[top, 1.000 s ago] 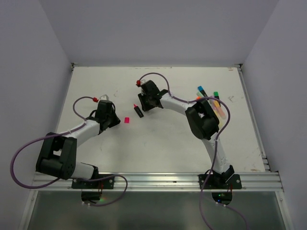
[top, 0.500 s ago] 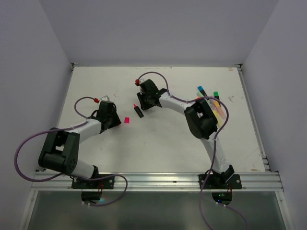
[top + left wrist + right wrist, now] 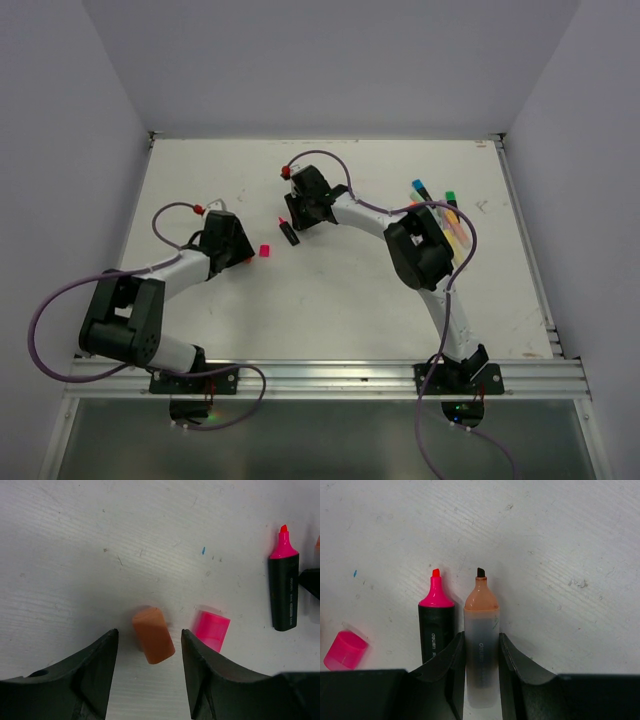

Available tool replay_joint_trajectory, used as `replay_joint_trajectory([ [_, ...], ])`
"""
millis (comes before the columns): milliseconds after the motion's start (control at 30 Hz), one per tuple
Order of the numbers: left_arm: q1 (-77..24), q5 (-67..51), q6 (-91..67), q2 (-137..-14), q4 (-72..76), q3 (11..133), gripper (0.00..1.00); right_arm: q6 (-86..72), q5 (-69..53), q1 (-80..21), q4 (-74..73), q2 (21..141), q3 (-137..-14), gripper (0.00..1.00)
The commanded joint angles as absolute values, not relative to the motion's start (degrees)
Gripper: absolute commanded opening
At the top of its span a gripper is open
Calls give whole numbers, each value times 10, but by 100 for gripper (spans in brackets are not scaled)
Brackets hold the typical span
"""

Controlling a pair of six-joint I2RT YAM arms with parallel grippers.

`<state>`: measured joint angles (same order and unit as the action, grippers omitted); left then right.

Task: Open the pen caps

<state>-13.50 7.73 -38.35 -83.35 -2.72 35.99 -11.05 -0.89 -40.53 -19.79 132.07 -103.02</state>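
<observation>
In the left wrist view an orange pen cap point(image 3: 153, 636) lies loose on the table between the fingers of my open left gripper point(image 3: 149, 633), touching neither. A pink pen cap point(image 3: 212, 630) lies just to its right. An uncapped pink highlighter with a black body point(image 3: 283, 594) lies further right. My right gripper point(image 3: 481, 636) is shut on an uncapped orange highlighter point(image 3: 481, 630), low over the table. The pink highlighter point(image 3: 436, 625) lies right beside it, and the pink cap point(image 3: 345, 650) is at the lower left. From above, the left gripper point(image 3: 240, 255) sits next to the pink cap point(image 3: 265, 251).
Several capped highlighters point(image 3: 445, 212) with blue, green and other caps lie in a cluster at the right back of the table, behind the right arm point(image 3: 420, 250). Grey walls enclose the table on three sides.
My left gripper has shifted slightly right and nearer, closer to the pink cap. The right gripper has hardly moved.
</observation>
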Motion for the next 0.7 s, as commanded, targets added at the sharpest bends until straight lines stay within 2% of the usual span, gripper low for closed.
replay_joint_trajectory([
  [0,-128,92,-384,-817,-42,347,57,-113,-23,-406,-186,1315,-1030,22],
  [300,-128,77,-388,-763,-52,348,63,-112,-22,-406,-189,1309,-1028,30],
  [533,-128,53,-388,-723,-57,359,66,-108,-15,-406,-190,1298,-1025,44],
  [667,-128,40,-389,-696,-61,363,67,-107,-5,-407,-193,1282,-1020,47],
])
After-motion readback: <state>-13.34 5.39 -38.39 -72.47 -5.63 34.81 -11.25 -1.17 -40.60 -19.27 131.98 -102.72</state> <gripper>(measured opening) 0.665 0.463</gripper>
